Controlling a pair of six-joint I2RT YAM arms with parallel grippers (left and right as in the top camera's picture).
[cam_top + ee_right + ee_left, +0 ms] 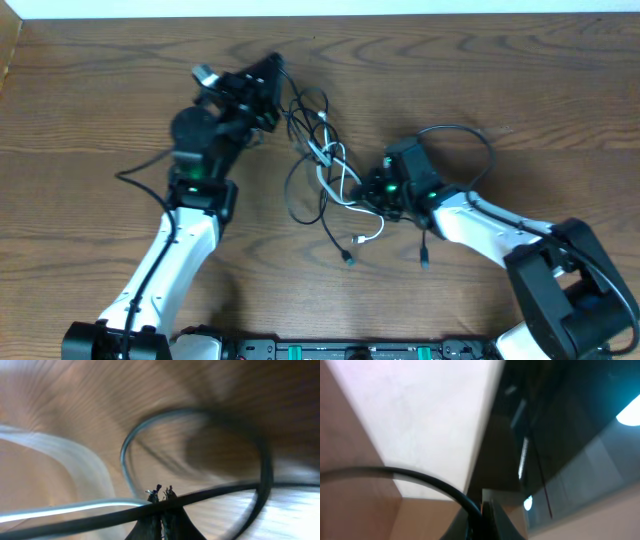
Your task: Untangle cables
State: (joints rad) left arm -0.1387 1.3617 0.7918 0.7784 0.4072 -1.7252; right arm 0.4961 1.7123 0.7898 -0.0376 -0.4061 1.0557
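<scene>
**Both grippers clamped shut, knot sitting between them**

Right up at the lens in the left wrist view is the left gripper [482,510]. It's closed on a black cable [420,477] that arcs in from the left edge and dives between the fingertips. Behind it there's only a blurry pale surface and something dark and glassy.

In the right wrist view the right gripper [163,494] is closed too. A black cord [220,493] lies straight across its tips, and I can't tell which of the black ones it is. The white cable [75,508] comes in from the left and reaches the same tips. Whether either one is actually pinched I can't tell.

From overhead, the cables [325,160] are bunched in a loose knot mid-tabletop [520,80], between the two grippers. The left gripper sits at the knot's upper left, with its black cable running down into the mess. The right gripper is pressed against the knot's right edge and hides a bit of it. Three loose ends trail out below, one white and two black.

As for clutter, the left arm [175,250] and right arm [480,225] reach in from the bottom corners. A thin black loop [478,140] also curls just above the right one.
</scene>
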